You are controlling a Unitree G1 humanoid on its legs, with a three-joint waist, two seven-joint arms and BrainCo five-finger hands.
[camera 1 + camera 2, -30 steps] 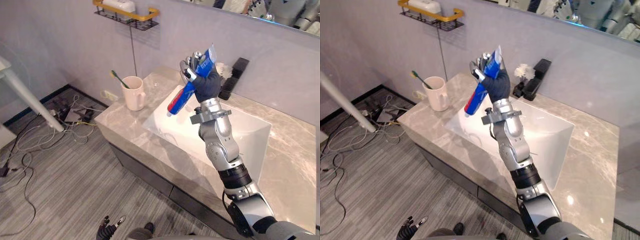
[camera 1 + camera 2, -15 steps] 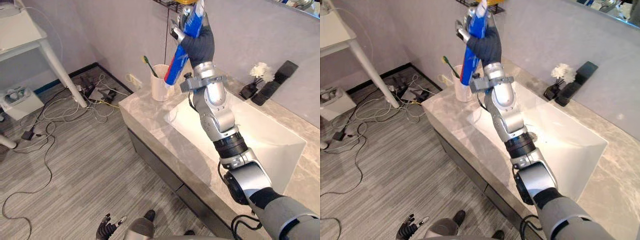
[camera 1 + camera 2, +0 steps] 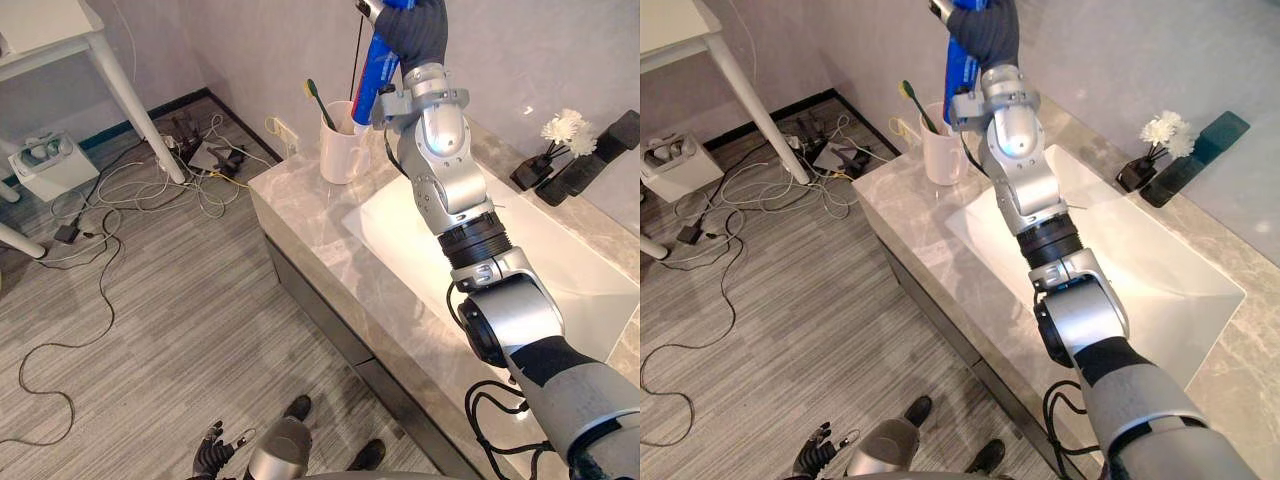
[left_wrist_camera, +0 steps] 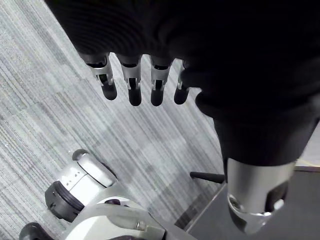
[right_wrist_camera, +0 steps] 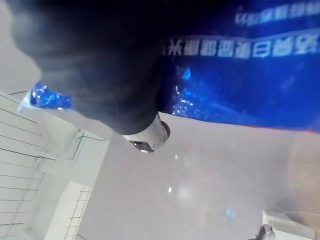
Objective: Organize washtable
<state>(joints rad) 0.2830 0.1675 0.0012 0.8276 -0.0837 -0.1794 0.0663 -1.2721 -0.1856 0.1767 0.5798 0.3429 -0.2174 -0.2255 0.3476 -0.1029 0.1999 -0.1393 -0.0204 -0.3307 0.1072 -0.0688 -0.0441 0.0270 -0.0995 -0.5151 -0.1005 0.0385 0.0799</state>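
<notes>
Left eye view: right robot hand (image 3: 418, 28), top centre, clasps the toothpaste tube (image 3: 371, 72), carried from over the sink (image 3: 575, 285) to above the mug (image 3: 340, 158) on the worktop (image 3: 300, 205); insertion likely next. Left robot hand (image 4: 131, 85) hangs relaxed.

The blue toothpaste tube (image 3: 371, 68) stands almost upright, tip down, just above the white cup (image 3: 340, 155) at the washtable's left corner.
</notes>
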